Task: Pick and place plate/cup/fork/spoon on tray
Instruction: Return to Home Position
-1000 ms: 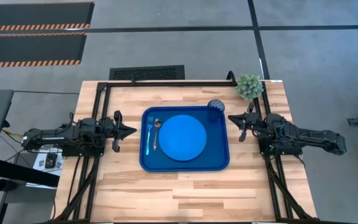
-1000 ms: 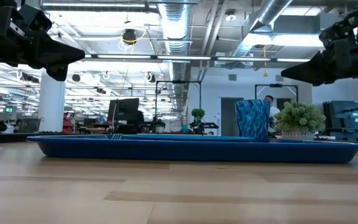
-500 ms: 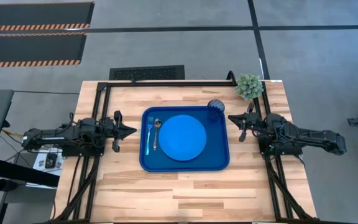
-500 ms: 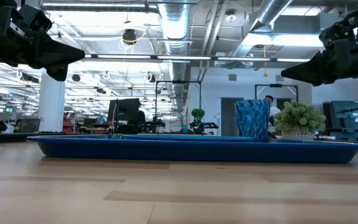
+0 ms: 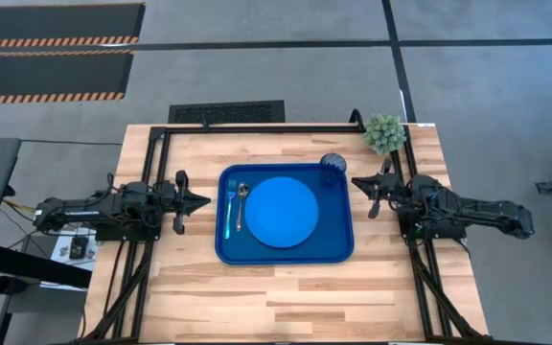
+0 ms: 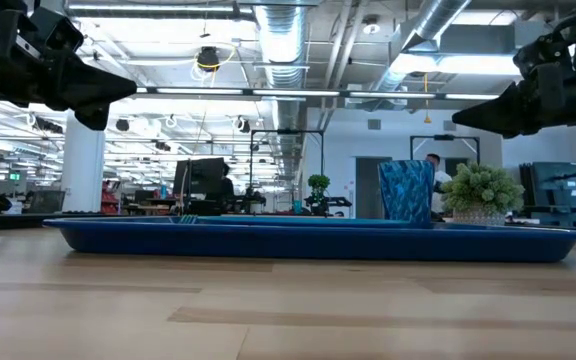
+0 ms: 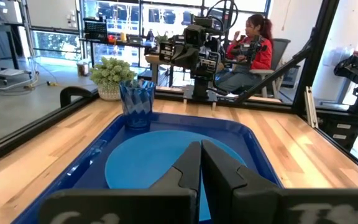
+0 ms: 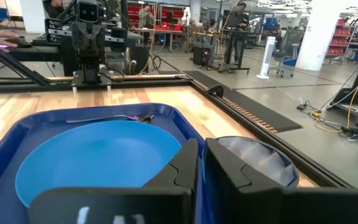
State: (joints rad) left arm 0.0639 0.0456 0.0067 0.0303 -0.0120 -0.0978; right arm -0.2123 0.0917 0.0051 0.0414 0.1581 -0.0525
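No writing is readable. The tray (image 5: 286, 249) holds plate (image 5: 284, 212), cup (image 5: 333, 166), fork (image 5: 229, 211) and spoon (image 5: 241, 204). Left claw (image 5: 202, 201) is closed and empty; right claw (image 5: 357, 181) has its fingers nearly together, gripping nothing.

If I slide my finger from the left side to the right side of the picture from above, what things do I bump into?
Left tool → fork → spoon → plate → cup → right tool. The fork, spoon, plate and cup all sit on the tray.

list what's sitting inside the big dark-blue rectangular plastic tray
The dark-blue rectangular tray holds a flat round bright-blue plate, a small dark-blue translucent cup in one corner, and a teal-handled fork beside a dark metal spoon. The tray floor under the plate is covered.
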